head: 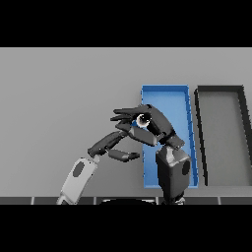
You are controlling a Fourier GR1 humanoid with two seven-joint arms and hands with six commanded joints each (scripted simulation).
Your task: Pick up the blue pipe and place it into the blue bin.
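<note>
The blue pipe point(134, 124) shows only as a small blue patch and a round end between the fingers of my right hand point(153, 124). That hand is curled round it and hovers over the left rim of the blue bin point(165, 89), which is a long tray lying right of centre. The right forearm covers the bin's near part. My left hand point(109, 142) sits just left of and below the right hand, over the grey table, with relaxed fingers holding nothing.
A long black bin point(219, 88) lies directly right of the blue bin, parallel to it. Grey tabletop point(59, 98) stretches to the left and back.
</note>
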